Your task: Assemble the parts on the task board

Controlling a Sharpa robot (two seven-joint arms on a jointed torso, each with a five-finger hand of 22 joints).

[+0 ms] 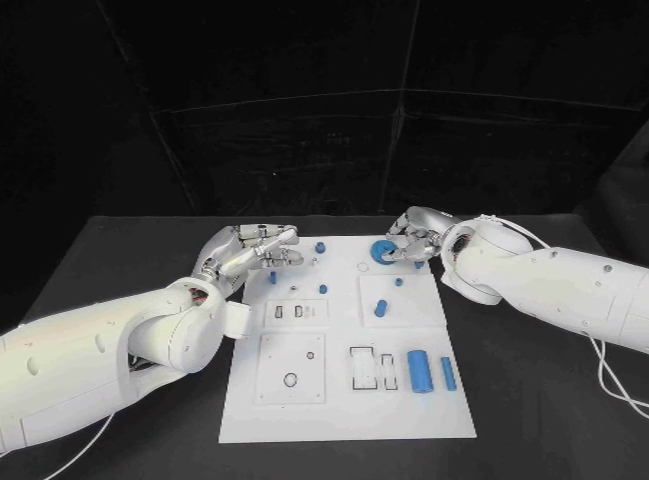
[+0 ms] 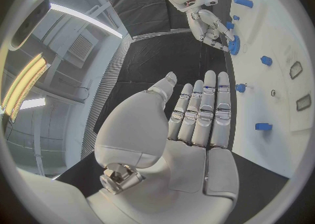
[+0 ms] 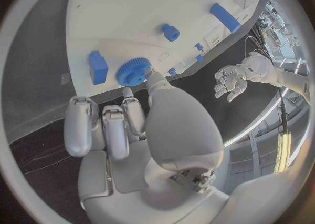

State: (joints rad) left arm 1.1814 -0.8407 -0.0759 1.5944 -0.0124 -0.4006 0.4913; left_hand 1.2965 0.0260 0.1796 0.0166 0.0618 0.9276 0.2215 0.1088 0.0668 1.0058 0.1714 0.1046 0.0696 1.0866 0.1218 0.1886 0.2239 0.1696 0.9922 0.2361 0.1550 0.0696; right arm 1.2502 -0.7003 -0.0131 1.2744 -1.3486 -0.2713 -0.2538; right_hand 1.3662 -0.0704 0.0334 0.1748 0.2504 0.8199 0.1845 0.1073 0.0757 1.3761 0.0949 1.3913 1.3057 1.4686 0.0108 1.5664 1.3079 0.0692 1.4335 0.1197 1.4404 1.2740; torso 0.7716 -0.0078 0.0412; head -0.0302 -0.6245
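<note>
The white task board [image 1: 346, 400] lies in the middle of the black table. My right hand [image 1: 415, 238] is over the board's far edge and pinches a blue gear [image 1: 383, 254] at its rim; the gear [image 3: 134, 71] sits at the tip of the thumb, with the other fingers [image 3: 105, 126] curled beside it. My left hand [image 1: 252, 250] hovers by the board's far left corner, its fingers [image 2: 203, 108] straight and side by side, holding nothing. From the left wrist, the right hand [image 2: 209, 24] with the gear [image 2: 234, 45] is seen across the board.
Small blue pegs [image 1: 321, 243] [image 1: 272, 277] [image 1: 323, 290] stand on the board's far half, with an oval piece [image 1: 382, 307] mid-board. Two blue cylinders [image 1: 418, 371] [image 1: 448, 373] lie near the right edge beside rectangular slots [image 1: 363, 368]. A blue block [image 3: 97, 67] sits next to the gear.
</note>
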